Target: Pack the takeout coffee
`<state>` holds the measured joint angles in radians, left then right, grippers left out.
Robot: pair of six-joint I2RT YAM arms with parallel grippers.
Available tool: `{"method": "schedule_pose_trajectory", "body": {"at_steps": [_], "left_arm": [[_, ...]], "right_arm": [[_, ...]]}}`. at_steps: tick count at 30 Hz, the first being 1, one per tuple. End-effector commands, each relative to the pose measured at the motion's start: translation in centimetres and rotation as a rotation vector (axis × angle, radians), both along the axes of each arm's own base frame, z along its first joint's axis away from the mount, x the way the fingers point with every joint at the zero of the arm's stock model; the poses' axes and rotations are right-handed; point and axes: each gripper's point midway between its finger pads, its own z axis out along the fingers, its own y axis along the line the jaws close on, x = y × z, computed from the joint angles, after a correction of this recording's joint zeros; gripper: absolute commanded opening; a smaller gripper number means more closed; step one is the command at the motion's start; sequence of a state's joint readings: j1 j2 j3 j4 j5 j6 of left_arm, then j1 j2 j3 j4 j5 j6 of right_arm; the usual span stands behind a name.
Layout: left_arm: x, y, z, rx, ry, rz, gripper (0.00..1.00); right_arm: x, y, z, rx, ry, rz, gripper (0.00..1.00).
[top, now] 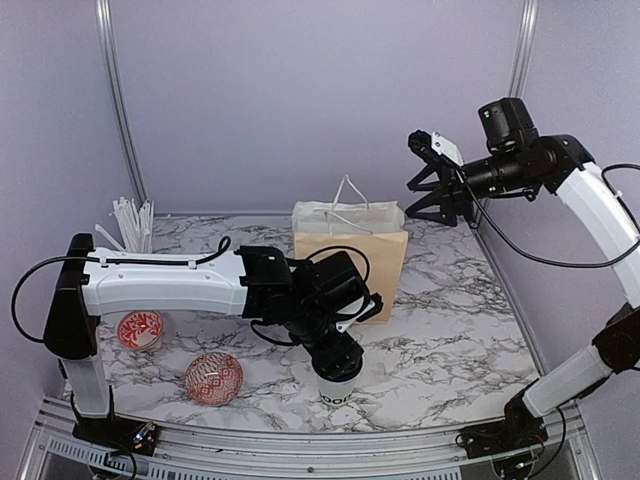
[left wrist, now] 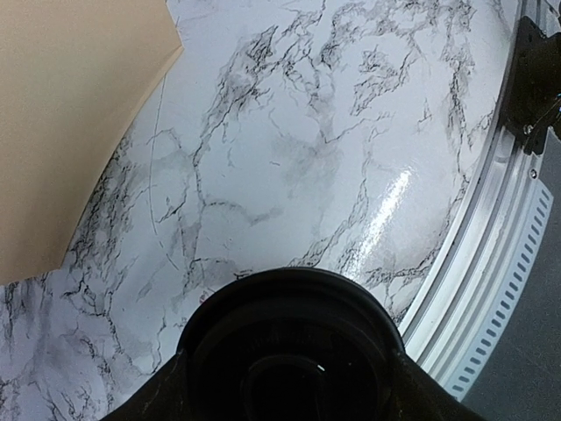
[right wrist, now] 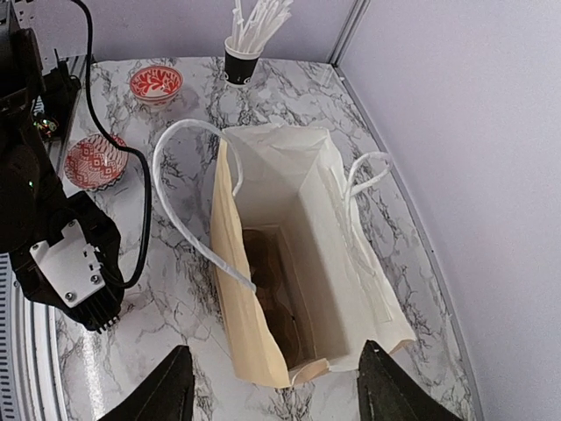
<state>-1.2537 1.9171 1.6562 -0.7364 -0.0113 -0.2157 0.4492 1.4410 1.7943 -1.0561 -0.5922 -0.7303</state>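
A: How's the left gripper?
B: Clamped round the lid. The cup stands at the table's near edge, held from above for fitting the lid, I'd say.
A: The right gripper?
B: Spread, empty, up beside the bag. The carrier lies inside.

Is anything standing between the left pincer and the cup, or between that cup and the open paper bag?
Nothing on the table: the left pincer straddles the cup's black lid, and bare marble separates cup and paper bag. The right pincer, open, hangs to the right of the bag, clear of its mouth.
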Motion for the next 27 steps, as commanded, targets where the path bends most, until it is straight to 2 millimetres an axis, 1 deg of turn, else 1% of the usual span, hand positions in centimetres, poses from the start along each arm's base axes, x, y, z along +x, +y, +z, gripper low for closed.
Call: {"method": "schedule_pose_trajectory", "body": {"at_steps": [1,3,6,7,8,9,11,13,16,18,20,21,24,26,27], "left_arm": [[-0.1,-1.0,0.3,-0.015,-0.020,-0.027,0.75],[-0.3,-1.1,0.7,-0.020,-0.033,-0.037,0.80],[-0.7,-1.2,1.5,-0.037,-0.037,-0.052,0.83],[-0.9,-1.2,1.9,-0.046,-0.034,-0.058,0.87],[-1.1,-1.2,2.2,-0.053,-0.031,-0.064,0.94],[-1.3,-1.3,2.5,-0.062,-0.034,-0.070,0.98],[-1.6,-1.4,3.4,-0.078,-0.045,-0.086,0.99],[-1.7,-1.3,4.8,-0.103,-0.058,-0.095,0.99],[-1.6,-0.4,8.4,-0.160,-0.106,-0.104,0.99],[-0.9,1.0,10.9,-0.183,-0.184,-0.091,0.99],[0.5,3.0,12.6,-0.173,-0.292,-0.060,0.99],[1.3,4.4,13.6,-0.169,-0.348,-0.041,0.99],[4.5,8.0,15.4,-0.137,-0.480,0.085,0.99],[6.3,9.8,16.7,-0.148,-0.538,0.171,0.99],[7.2,10.6,17.4,-0.167,-0.551,0.217,0.99]], "right_arm": [[-1.5,-0.3,-0.5,0.020,0.011,0.021,0.63],[-2.4,-0.4,-1.0,0.030,0.019,0.041,0.65],[-3.5,-0.6,-2.2,0.026,0.051,0.064,0.66],[-3.9,-0.6,-2.6,0.023,0.069,0.075,0.66],[-4.2,-0.6,-3.1,0.020,0.086,0.087,0.66],[-4.6,-0.6,-3.6,0.016,0.106,0.098,0.66],[-5.3,-0.6,-4.3,0.008,0.133,0.122,0.67],[-6.1,-0.6,-4.7,0.002,0.148,0.148,0.67],[-7.4,-0.4,-5.7,-0.017,0.162,0.192,0.66],[-8.5,-0.1,-6.8,-0.039,0.174,0.230,0.65],[-10.3,0.7,-8.4,-0.086,0.179,0.295,0.66],[-11.2,1.2,-9.3,-0.114,0.177,0.332,0.68],[-13.6,2.8,-11.4,-0.176,0.180,0.437,0.82],[-14.1,3.8,-12.2,-0.206,0.187,0.469,0.89],[-14.3,4.3,-12.6,-0.219,0.191,0.483,0.96]]}}
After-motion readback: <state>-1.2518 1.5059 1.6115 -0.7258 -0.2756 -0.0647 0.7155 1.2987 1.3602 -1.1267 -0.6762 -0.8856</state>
